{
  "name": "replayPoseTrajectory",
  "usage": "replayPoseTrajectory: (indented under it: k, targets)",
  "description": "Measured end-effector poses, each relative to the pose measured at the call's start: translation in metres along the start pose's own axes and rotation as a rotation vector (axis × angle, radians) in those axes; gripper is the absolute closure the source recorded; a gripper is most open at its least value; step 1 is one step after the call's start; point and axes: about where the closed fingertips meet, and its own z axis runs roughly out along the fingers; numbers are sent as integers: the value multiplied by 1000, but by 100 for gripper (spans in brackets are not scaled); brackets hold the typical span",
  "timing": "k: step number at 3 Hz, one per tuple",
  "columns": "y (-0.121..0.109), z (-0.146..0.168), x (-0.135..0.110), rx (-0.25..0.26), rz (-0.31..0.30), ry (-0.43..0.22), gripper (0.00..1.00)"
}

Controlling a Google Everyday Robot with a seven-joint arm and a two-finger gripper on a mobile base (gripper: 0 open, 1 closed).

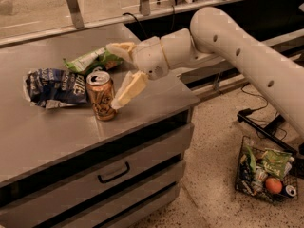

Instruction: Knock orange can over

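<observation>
Orange can point(100, 96) upright on grey counter point(57, 132), near the front edge, roughly mid-counter. Dark blue snack bag point(53, 87) lies just left of it, green snack bag point(91, 60) just behind on the far side. Gripper point(112, 75) comes in from the right, jaws spread wide, holding nothing. The lower finger point(129, 87) angles down with its tip at the can's right side, contact unclear, and the upper finger is over the green bag. Wire basket point(267, 172) of items on the floor, far right.
</observation>
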Motion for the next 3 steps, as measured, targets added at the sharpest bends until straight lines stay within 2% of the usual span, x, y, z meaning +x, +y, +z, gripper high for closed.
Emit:
replayPoseTrajectory:
  k: [2, 3]
  targets:
    - [13, 28, 16, -89, 77, -114, 0]
    - [18, 36, 20, -116, 101, -149, 0]
